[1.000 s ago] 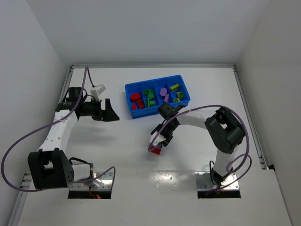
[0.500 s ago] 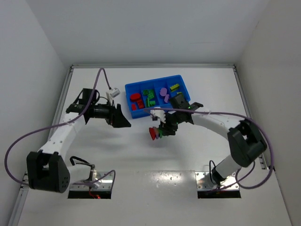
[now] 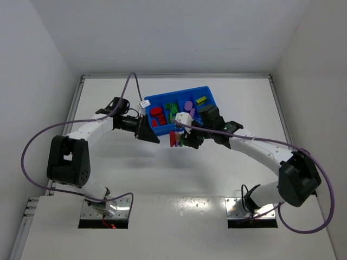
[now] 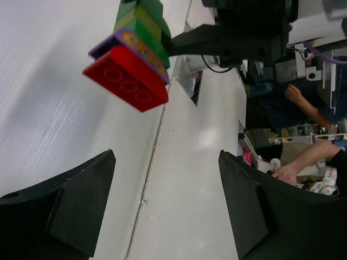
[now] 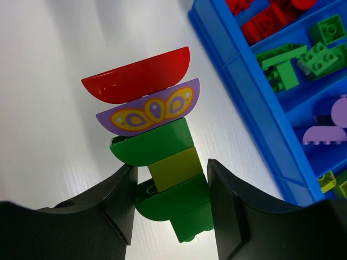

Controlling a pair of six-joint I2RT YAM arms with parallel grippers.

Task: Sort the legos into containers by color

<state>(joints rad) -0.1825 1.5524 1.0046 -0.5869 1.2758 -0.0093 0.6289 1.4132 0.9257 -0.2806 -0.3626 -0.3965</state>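
Raises the lego stack (image 3: 175,138) from lower centre to mid-frame, just below the blue tray (image 5: 238,89), clamped by its green end in the right gripper (image 5: 169,184), opposite the left gripper's (image 4: 165,162) parted jaws; needs those jaws squared on the red brick (image 4: 127,78) before pulling.

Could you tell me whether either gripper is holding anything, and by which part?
The right gripper pinches the brick stack at its green-and-yellow end; the open left gripper holds nothing.

White links (image 3: 260,152), black joints (image 3: 68,162), purple cables (image 3: 132,76), black left claw (image 4: 165,201).
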